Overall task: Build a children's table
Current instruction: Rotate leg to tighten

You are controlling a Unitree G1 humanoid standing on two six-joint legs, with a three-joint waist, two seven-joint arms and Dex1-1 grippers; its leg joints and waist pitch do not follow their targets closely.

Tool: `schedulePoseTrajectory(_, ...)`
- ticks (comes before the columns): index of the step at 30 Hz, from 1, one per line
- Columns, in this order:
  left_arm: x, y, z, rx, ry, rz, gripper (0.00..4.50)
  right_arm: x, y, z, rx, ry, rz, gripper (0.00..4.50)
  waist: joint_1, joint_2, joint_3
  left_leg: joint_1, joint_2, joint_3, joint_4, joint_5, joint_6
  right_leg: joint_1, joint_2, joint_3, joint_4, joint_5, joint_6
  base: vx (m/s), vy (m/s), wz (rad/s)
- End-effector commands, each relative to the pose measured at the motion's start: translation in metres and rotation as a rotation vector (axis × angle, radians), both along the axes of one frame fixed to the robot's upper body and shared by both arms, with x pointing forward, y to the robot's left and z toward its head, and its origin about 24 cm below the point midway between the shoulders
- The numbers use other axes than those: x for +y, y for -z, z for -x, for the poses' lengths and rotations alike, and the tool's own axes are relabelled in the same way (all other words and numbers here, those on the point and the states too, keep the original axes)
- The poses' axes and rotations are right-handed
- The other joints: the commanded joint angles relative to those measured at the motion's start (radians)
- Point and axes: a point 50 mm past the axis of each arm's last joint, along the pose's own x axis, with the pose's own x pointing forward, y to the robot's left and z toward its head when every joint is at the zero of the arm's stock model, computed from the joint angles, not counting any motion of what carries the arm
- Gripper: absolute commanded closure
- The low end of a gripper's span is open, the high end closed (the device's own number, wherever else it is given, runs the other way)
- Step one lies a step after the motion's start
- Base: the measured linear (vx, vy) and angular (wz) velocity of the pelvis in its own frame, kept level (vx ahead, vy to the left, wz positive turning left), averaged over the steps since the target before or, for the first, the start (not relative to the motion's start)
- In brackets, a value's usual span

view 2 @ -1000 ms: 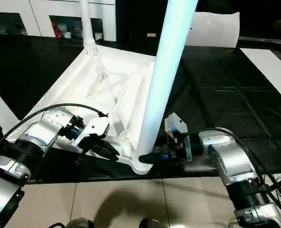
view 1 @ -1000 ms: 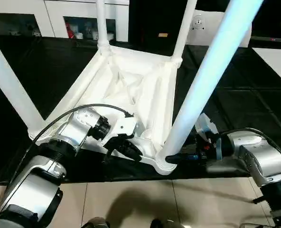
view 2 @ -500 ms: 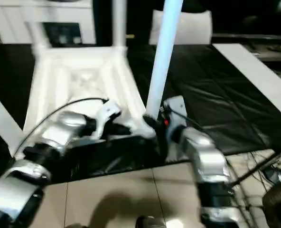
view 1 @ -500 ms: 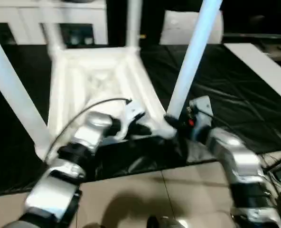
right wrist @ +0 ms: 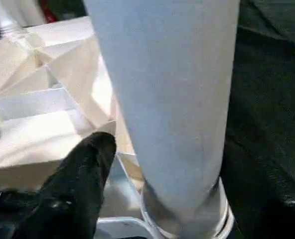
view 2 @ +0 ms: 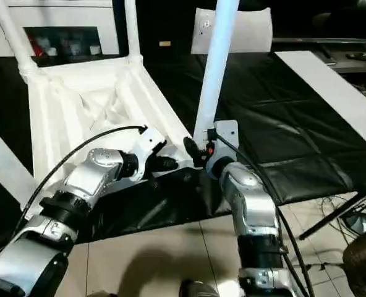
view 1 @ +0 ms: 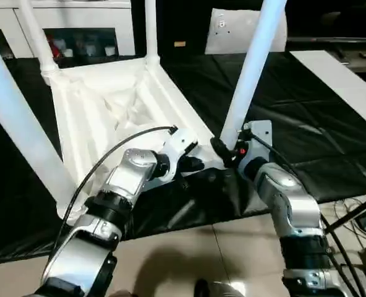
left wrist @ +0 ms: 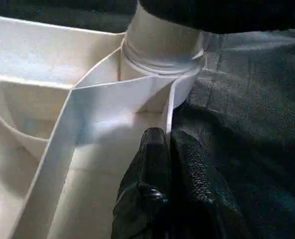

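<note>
Your left gripper (left wrist: 170,149) pinches the stiff, light-looking table (view 1: 102,105) rim while the right gripper's (view 1: 223,151) jaw state I cannot tell; take this smooth plastic low at the leg (view 1: 248,74) socket.

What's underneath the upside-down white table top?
The table top lies on a black sheet covering the surface. What's beneath the sheet, and the top's downward face, are hidden.

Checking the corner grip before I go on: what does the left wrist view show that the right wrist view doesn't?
Left wrist view: the left gripper shut on the table top's thin rim, just beside the corner socket. Right wrist view: the tall shaft of the leg, one finger of the open right gripper standing off it, and the ribbed underside. Both: that leg's base seated in the socket, on black cloth.
</note>
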Motion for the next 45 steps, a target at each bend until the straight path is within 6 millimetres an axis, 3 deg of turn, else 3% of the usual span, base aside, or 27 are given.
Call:
schedulePoseTrajectory(1, -0.003, -0.012, -0.001, -0.070, 0.055, 0.028, 4.50, 0.030, -0.006, 0.014, -0.046, -0.283, -0.060, 0.77, 0.010, 0.001, -0.070, -0.002, 0.026, -0.004, -0.070, -0.165, 0.084, 0.055, -0.067, 0.051, -0.051, -0.301, -0.179, 0.000, 0.000, 0.00)
schedulePoseTrajectory(4, 0.005, -0.010, 0.000, -0.060, 0.088, -0.002, 4.50, 0.014, -0.006, 0.016, -0.065, -0.309, -0.022, 0.64, 0.016, -0.004, -0.071, -0.010, 0.022, 0.000, -0.064, -0.141, 0.102, 0.059, -0.068, 0.055, -0.046, -0.294, -0.180, 0.000, 0.000, 0.00)
schedulePoseTrajectory(5, 0.010, -0.009, 0.002, -0.065, 0.137, -0.022, 4.50, 0.004, -0.006, 0.018, -0.075, -0.335, 0.005, 0.51, 0.024, -0.002, -0.078, -0.013, 0.022, 0.000, -0.060, -0.082, 0.111, 0.063, -0.068, 0.055, -0.035, -0.240, -0.191, 0.000, 0.000, 0.00)
schedulePoseTrajectory(8, 0.018, -0.008, 0.007, -0.064, 0.251, -0.054, 4.50, -0.012, -0.007, 0.023, -0.087, -0.398, 0.044, 0.31, 0.033, -0.004, -0.075, -0.011, 0.024, 0.004, -0.057, -0.065, 0.128, 0.059, -0.063, 0.058, -0.026, -0.173, -0.212, 0.000, 0.000, 0.00)
schedulePoseTrajectory(10, 0.024, -0.007, 0.012, -0.039, 0.341, -0.077, 4.50, -0.022, -0.007, 0.028, -0.086, -0.461, 0.069, 0.20, 0.039, -0.004, -0.074, -0.010, 0.024, 0.002, -0.058, -0.085, 0.122, 0.062, -0.063, 0.056, -0.028, -0.216, -0.202, 0.000, 0.000, 0.00)
schedulePoseTrajectory(14, 0.036, -0.005, 0.021, -0.025, 0.537, -0.168, 4.50, -0.037, -0.009, 0.036, -0.088, -0.606, 0.124, 0.09, 0.046, -0.001, -0.070, 0.000, 0.030, 0.002, -0.061, -0.130, 0.099, 0.054, -0.064, 0.056, -0.036, -0.293, -0.186, 0.000, 0.000, 0.00)
schedulePoseTrajectory(21, 0.046, -0.006, 0.027, 0.025, 0.711, -0.230, 4.50, -0.047, -0.015, 0.043, -0.074, -0.778, 0.145, 0.09, 0.065, 0.000, -0.066, 0.007, 0.035, 0.001, -0.065, -0.158, 0.078, 0.051, -0.067, 0.057, -0.035, -0.312, -0.192, 0.000, 0.000, 0.00)
schedulePoseTrajectory(24, 0.045, -0.008, 0.021, -0.017, 0.701, -0.256, 4.50, -0.049, -0.016, 0.044, -0.071, -0.816, 0.167, 0.09, 0.075, -0.004, -0.069, 0.005, 0.034, 0.002, -0.063, -0.147, 0.075, 0.053, -0.068, 0.057, -0.032, -0.308, -0.190, 0.000, 0.000, 0.00)
schedulePoseTrajectory(26, 0.041, -0.011, 0.010, -0.079, 0.577, -0.253, 4.50, -0.047, -0.015, 0.044, -0.076, -0.812, 0.171, 0.09, 0.078, -0.001, -0.069, 0.007, 0.034, 0.003, -0.061, -0.152, 0.070, 0.051, -0.067, 0.056, -0.034, -0.313, -0.188, 0.000, 0.000, 0.00)
schedulePoseTrajectory(28, 0.041, -0.011, 0.008, -0.083, 0.561, -0.248, 4.50, -0.047, -0.015, 0.044, -0.078, -0.812, 0.172, 0.09, 0.080, -0.002, -0.068, 0.007, 0.033, 0.001, -0.062, -0.166, 0.061, 0.053, -0.069, 0.055, -0.039, -0.349, -0.181, 0.000, 0.000, 0.00)
schedulePoseTrajectory(30, 0.044, -0.012, 0.006, -0.075, 0.490, -0.219, 4.50, -0.043, -0.010, 0.049, -0.079, -0.812, 0.171, 0.09, 0.078, 0.007, -0.067, 0.007, 0.034, -0.001, -0.064, -0.201, 0.045, 0.052, -0.070, 0.053, -0.046, -0.391, -0.170, 0.000, 0.000, 0.00)
schedulePoseTrajectory(32, 0.047, -0.013, 0.007, -0.060, 0.468, -0.198, 4.50, -0.042, -0.008, 0.052, -0.079, -0.808, 0.165, 0.09, 0.080, 0.008, -0.068, 0.010, 0.035, -0.002, -0.066, -0.215, 0.038, 0.050, -0.069, 0.054, -0.047, -0.399, -0.169, 0.000, 0.000, 0.00)
schedulePoseTrajectory(33, 0.048, -0.013, 0.007, -0.056, 0.462, -0.192, 4.23, -0.041, -0.007, 0.052, -0.079, -0.806, 0.163, 0.02, 0.079, 0.010, -0.068, 0.009, 0.034, -0.003, -0.066, -0.217, 0.037, 0.051, -0.069, 0.053, -0.046, -0.401, -0.170, 0.000, 0.000, 0.00)
schedulePoseTrajectory(34, 0.050, -0.014, 0.008, -0.056, 0.448, -0.181, 3.96, -0.041, -0.006, 0.053, -0.082, -0.792, 0.161, 0.00, 0.082, 0.024, -0.072, 0.008, 0.034, -0.006, -0.066, -0.210, 0.033, 0.055, -0.070, 0.053, -0.041, -0.378, -0.176, 0.000, 0.000, 0.00)
schedulePoseTrajectory(36, 0.053, -0.016, 0.011, -0.054, 0.434, -0.142, 3.90, -0.040, -0.003, 0.055, -0.084, -0.751, 0.147, 0.00, 0.078, 0.019, -0.075, 0.003, 0.037, -0.005, -0.067, -0.201, 0.031, 0.058, -0.067, 0.054, -0.035, -0.308, -0.196, 0.000, 0.000, 0.00)
schedulePoseTrajectory(37, 0.054, -0.018, 0.013, -0.061, 0.420, -0.107, 3.90, -0.040, -0.003, 0.057, -0.084, -0.725, 0.132, 0.00, 0.080, 0.036, -0.081, 0.004, 0.035, -0.007, -0.066, -0.196, 0.031, 0.061, -0.068, 0.053, -0.029, -0.280, -0.207, 0.000, 0.000, 0.00)
schedulePoseTrajectory(39, 0.055, -0.020, 0.015, -0.074, 0.392, -0.062, 3.51, -0.039, -0.002, 0.060, -0.081, -0.695, 0.112, 0.00, 0.077, 0.028, -0.083, 0.001, 0.035, -0.005, -0.063, -0.171, 0.038, 0.065, -0.065, 0.053, -0.025, -0.226, -0.224, 0.000, 0.000, 0.00)
schedulePoseTrajectory(42, 0.056, -0.028, 0.021, -0.073, 0.361, 0.041, 3.51, -0.042, -0.002, 0.065, -0.085, -0.643, 0.100, 0.00, 0.082, 0.044, -0.086, -0.001, 0.034, -0.003, -0.061, -0.163, 0.045, 0.067, -0.067, 0.054, -0.025, -0.219, -0.237, 0.000, 0.000, 0.00)
schedulePoseTrajectory(45, 0.060, -0.038, 0.027, -0.079, 0.292, 0.150, 3.51, -0.046, -0.007, 0.075, -0.087, -0.571, 0.063, 0.00, 0.079, 0.048, -0.084, -0.001, 0.032, -0.003, -0.062, -0.187, 0.043, 0.067, -0.060, 0.050, -0.031, -0.270, -0.219, 0.000, 0.000, 0.00)
